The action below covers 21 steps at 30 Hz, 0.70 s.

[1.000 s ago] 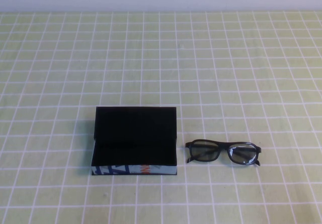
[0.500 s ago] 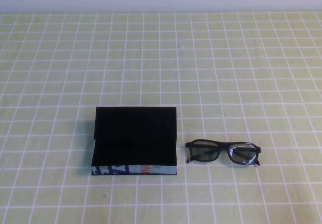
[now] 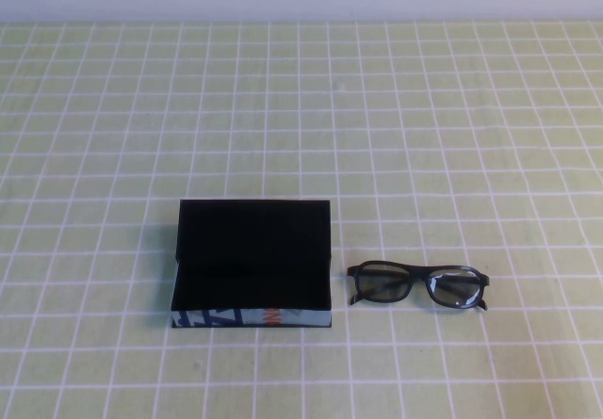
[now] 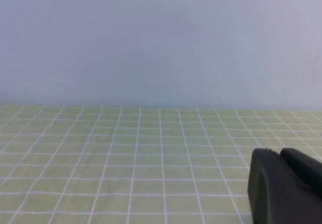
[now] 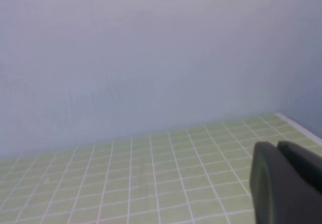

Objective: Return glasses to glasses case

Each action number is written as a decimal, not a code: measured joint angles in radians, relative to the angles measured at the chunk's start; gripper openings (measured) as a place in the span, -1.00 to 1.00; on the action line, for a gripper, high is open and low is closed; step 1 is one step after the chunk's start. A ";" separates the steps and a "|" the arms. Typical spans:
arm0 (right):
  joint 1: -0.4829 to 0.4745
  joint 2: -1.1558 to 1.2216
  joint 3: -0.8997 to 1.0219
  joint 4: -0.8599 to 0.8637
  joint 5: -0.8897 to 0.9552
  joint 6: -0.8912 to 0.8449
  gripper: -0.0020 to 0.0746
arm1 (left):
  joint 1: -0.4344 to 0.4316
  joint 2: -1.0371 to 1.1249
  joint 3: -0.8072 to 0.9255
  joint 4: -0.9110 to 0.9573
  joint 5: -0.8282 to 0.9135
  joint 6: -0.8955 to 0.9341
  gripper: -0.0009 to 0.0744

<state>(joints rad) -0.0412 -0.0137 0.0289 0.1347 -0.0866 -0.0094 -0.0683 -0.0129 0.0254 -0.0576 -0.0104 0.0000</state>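
- Here, the glasses case point(image 3: 252, 262) lies lid-open on the counter point(image 3: 424, 136), the glasses point(image 3: 417, 285) just beside it at 3 o'clock
- Left gripper point(image 4: 287, 189) and right gripper point(image 5: 287, 183) are raised facing the wall; both are shut, empty

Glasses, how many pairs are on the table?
1. The glasses lie on the green checked tablecloth, just right of the open glasses case, apart from it. Neither the left gripper nor the right gripper is near them.
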 joint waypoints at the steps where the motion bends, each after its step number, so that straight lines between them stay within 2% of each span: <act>1: 0.000 0.000 0.000 0.002 -0.002 0.000 -0.99 | 0.000 0.000 0.000 0.000 -0.002 0.000 -0.98; 4: 0.000 0.000 0.000 0.003 -0.001 0.000 -0.99 | 0.000 0.000 0.000 0.000 -0.008 0.000 -0.98; 7: 0.000 0.000 0.000 0.004 -0.034 0.000 -0.99 | 0.000 0.000 0.000 -0.005 -0.090 -0.038 -0.98; 11: 0.000 0.000 0.000 0.027 -0.264 0.002 -0.99 | 0.000 0.000 0.000 -0.028 -0.361 -0.194 -0.98; 15: 0.000 0.000 -0.008 0.053 -0.509 0.028 -0.99 | 0.000 0.000 0.000 -0.037 -0.626 -0.266 -0.98; 17: 0.000 0.000 -0.051 0.058 -0.532 0.058 -0.99 | 0.000 -0.002 -0.027 -0.037 -0.657 -0.277 -0.98; 21: 0.000 0.000 -0.179 0.064 -0.532 0.074 -0.99 | 0.000 -0.002 -0.182 0.019 -0.564 -0.275 -0.98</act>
<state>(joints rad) -0.0412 -0.0137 -0.1500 0.1991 -0.6182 0.0646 -0.0683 -0.0153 -0.1568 -0.0383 -0.5749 -0.2747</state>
